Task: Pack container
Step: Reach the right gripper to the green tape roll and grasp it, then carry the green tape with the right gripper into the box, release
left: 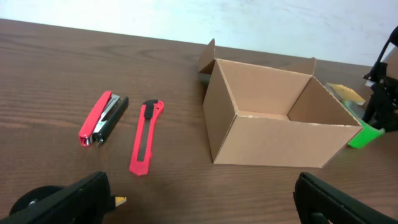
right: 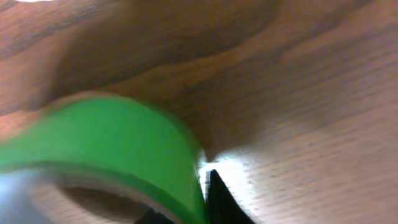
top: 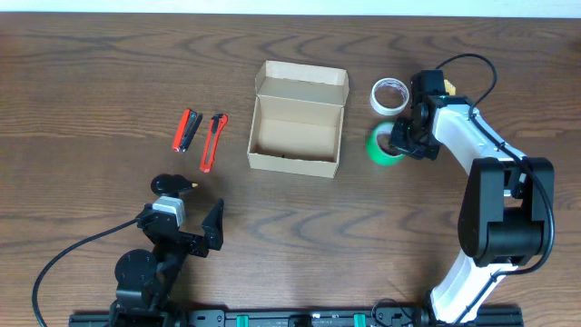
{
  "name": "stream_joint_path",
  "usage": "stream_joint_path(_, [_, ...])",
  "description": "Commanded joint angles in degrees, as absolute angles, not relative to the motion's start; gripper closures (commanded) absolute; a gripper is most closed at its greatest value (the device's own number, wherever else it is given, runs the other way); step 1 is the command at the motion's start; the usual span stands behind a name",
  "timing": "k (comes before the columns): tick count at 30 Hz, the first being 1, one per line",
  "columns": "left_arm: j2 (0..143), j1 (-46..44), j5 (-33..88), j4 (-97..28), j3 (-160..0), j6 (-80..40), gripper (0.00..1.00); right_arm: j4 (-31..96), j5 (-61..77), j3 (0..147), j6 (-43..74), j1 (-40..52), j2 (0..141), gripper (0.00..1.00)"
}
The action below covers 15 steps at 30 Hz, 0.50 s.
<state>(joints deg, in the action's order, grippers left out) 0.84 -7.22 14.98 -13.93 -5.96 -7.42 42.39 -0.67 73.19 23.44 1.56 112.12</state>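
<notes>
Tan cardboard box (top: 292, 164) with hinged flap lid stands open; left gripper (left: 202, 190) gapes wide; right gripper (top: 402, 141) over green tape roll (top: 379, 147), grip indiscernible.

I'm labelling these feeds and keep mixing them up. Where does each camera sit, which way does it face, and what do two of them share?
Overhead: fixed above the table, looking straight down at the open box; the left arm and right arm show.
Left wrist: low on the left arm, facing across the table to the box; its open left pincer frames the bottom edge.
Right wrist: close over the green tape; one dark fingertip shows.
Shared: overhead and left wrist both show box, red stapler and red cutter.
</notes>
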Motion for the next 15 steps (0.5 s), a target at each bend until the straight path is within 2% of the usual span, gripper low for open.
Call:
stream_joint_path(1, [0.4,-7.0,14.6,-14.3,-4.5,-6.6,0.05,43.6,0.1,75.0,23.1,1.1,112.0,0.99])
stream_joint_path(8, [0.4,-7.0,14.6,-14.3,-4.5,-6.6,0.05,54.1,0.2,87.5,23.0,3.0,108.7,0.99])
stream_joint_path(15, [0.4,-7.0,14.6,-14.3,-4.5,-6.6,0.05,58.5,0.2,103.7,16.4,13.4,105.6,0.99])
